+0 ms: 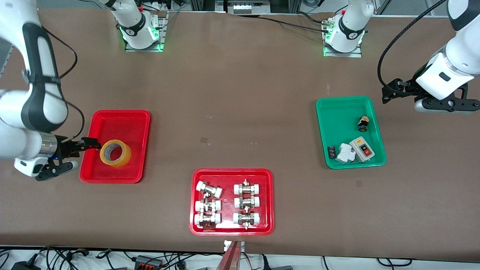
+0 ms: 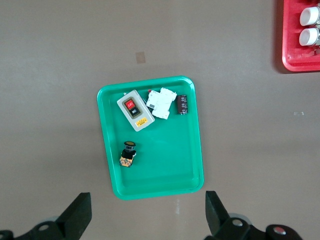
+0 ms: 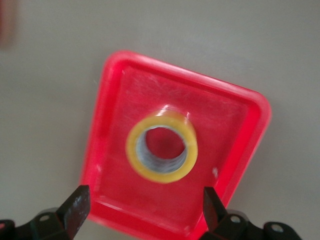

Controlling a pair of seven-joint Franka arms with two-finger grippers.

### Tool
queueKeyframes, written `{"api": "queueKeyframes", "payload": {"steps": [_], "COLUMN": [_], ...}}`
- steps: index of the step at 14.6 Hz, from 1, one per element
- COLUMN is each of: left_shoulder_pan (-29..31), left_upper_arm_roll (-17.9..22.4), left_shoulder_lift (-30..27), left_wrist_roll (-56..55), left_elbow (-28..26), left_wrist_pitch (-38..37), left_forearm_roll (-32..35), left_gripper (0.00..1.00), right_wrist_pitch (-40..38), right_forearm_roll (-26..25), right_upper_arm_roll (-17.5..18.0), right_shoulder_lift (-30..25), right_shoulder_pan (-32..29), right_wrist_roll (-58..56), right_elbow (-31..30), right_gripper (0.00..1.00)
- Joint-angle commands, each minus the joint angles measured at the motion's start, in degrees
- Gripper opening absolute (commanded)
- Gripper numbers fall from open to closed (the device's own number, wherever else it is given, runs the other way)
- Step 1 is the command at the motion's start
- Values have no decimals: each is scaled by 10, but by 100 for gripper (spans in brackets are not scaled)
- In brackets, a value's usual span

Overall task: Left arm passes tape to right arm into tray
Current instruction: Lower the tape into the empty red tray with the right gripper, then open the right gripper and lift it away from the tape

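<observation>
Your two arms were glossy white with dark grey panels at the joints. The right arm point(image 1: 28, 112), at the frame's left edge, carried a silver wrist ring ahead of its black gripper point(image 1: 69, 157), with a thin black cable looping along its links. The left arm point(image 1: 450, 71), at the upper right, had an all-white wrist, a black gripper point(image 1: 431, 98) and a thick black corrugated cable. Both bases, at the top, glowed green and bore curved black bands.
</observation>
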Motion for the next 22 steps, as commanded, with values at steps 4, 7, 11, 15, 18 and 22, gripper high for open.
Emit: {"api": "queueKeyframes", "payload": {"steps": [4, 7, 11, 15, 18, 22], "left_shoulder_pan": [0, 0, 0, 0, 0, 0], "left_upper_arm_roll": [0, 0, 0, 0, 0, 0], "left_shoulder_lift": [-11, -11, -11, -11, -11, -11], "left_wrist_roll": [3, 3, 4, 6, 6, 8], "left_elbow": [-11, -11, -11, -11, -11, -11], "left_wrist_pitch": [3, 3, 3, 3, 3, 3], "left_forearm_roll": [-7, -7, -7, -7, -7, -7], "left_gripper": [100, 100, 100, 100, 100, 100], "right_wrist_pitch": [-123, -182, -169, -133, -126, -143], "right_forearm_roll": [-14, -16, -13, -46, -53, -49], "right_upper_arm_roll": [-3, -4, -20, -28, -41, -49], "right_shoulder_lift": [-113, -112, -113, -127, -135, -148], "right_shoulder_pan": [1, -3, -1, 15, 35, 38], "right_wrist_roll": [106, 112, 179, 174, 174, 165], "right_elbow": [30, 102, 106, 103, 101, 89], "right_gripper": [100, 100, 100, 100, 100, 100]}}
